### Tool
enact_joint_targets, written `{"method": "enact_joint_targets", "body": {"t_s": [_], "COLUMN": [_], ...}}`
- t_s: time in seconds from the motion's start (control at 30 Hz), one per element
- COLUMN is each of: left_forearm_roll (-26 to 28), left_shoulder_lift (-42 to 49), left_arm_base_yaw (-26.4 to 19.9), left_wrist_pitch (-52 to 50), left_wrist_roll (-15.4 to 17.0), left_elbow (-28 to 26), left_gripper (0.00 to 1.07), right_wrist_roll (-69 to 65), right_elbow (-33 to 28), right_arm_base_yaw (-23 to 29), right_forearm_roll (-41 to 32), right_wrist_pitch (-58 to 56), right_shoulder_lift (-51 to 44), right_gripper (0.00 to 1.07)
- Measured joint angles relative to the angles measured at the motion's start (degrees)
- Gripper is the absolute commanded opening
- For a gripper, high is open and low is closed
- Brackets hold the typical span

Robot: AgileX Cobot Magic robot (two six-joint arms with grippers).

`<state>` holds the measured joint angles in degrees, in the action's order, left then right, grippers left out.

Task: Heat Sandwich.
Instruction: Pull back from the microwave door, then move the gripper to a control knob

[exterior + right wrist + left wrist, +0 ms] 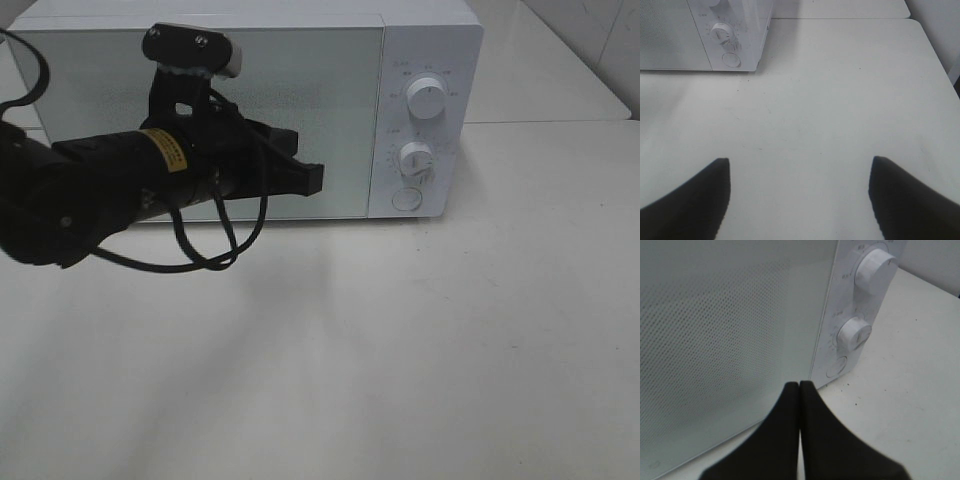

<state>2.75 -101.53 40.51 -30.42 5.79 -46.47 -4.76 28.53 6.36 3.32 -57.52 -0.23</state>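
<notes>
Left gripper (314, 178), clenched empty, hangs before the shut microwave (340, 90); right gripper (800, 159) spread above table (850, 75)

The microwave oven's door (715, 330) is frosted, faintly glossy glass over a fine dotted mesh. Its casing (440, 30) and knobs (875, 269) are smooth white plastic. The table (400, 350) is smooth, matt off-white and lightly speckled. The fingers (780, 440) of the left gripper (799, 386) look like matt black plastic.

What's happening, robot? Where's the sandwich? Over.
Left gripper shut, facing microwave door. Right gripper open over table. Sandwich not in sight. Door closed.
</notes>
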Motion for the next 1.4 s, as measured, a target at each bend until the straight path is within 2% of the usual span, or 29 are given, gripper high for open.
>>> {"method": "enact_joint_targets", "body": {"t_s": [0.03,0.07,0.13,0.17,0.2,0.23,0.27,0.3,0.33,0.57,0.87,0.93,1.03,1.1,1.17,1.2,1.27,1.4], "left_forearm_roll": [0.0,0.0,0.0,0.0,0.0,0.0,0.0,0.0,0.0,-0.1,-0.1,-0.2,-0.4,-1.2,-1.5,-2.8,-4.0,-6.4], "left_shoulder_lift": [0.8,0.8,2.3,3.6,4.4,4.4,4.9,6.2,6.9,10.0,12.6,13.0,13.2,13.2,13.2,13.2,13.2,13.8], "left_arm_base_yaw": [0.0,0.0,0.0,0.0,0.0,0.0,0.0,0.0,0.0,0.0,0.0,0.0,0.0,0.0,0.0,0.0,0.0,0.0], "left_wrist_pitch": [0.1,0.1,0.1,0.1,0.1,0.1,0.2,0.2,0.4,5.8,24.9,34.8,41.5,52.4,55.5,63.4,71.3,79.9], "left_wrist_roll": [0.0,0.0,0.1,0.3,0.6,0.6,1.1,2.5,3.2,4.6,3.2,3.2,3.0,3.0,2.9,2.9,2.9,3.2], "left_elbow": [1.1,1.1,2.9,4.8,5.7,5.7,6.3,7.7,8.1,10.7,9.5,7.5,5.7,2.5,1.5,-1.1,-3.6,-6.0], "left_gripper": [0.05,0.05,0.21,0.51,0.69,0.69,0.85,0.96,1.01,0.99,0.99,0.99,0.99,0.98,0.98,0.98,0.98,0.98], "right_wrist_roll": [0.0,0.0,0.0,0.0,0.0,0.0,0.0,0.0,0.0,0.0,0.0,0.0,0.0,0.0,0.0,0.0,0.0,0.0], "right_elbow": [0.0,0.0,0.0,0.0,0.0,0.0,0.0,0.0,0.0,0.0,0.0,0.0,0.0,0.0,0.0,0.0,0.0,0.0], "right_arm_base_yaw": [0.0,0.0,0.0,0.0,0.0,0.0,0.0,0.0,0.0,0.0,0.0,0.0,0.0,0.0,0.0,0.0,0.0,0.0], "right_forearm_roll": [0.0,0.0,0.0,0.0,0.0,0.0,0.0,0.0,0.0,0.0,0.0,0.0,0.0,0.0,0.0,0.0,0.0,0.0], "right_wrist_pitch": [0.0,0.0,0.0,0.0,0.0,0.0,0.0,0.0,0.0,0.1,0.1,0.1,0.1,0.1,0.1,0.1,0.1,0.1], "right_shoulder_lift": [0.0,0.0,0.0,0.0,0.0,0.0,0.0,0.0,0.0,0.0,0.0,0.0,0.0,0.0,0.0,0.0,0.0,0.0], "right_gripper": [0.74,0.74,0.74,0.74,0.74,0.74,0.74,0.74,0.74,0.74,0.74,0.74,0.74,0.74,0.74,0.74,0.74,0.74]}}
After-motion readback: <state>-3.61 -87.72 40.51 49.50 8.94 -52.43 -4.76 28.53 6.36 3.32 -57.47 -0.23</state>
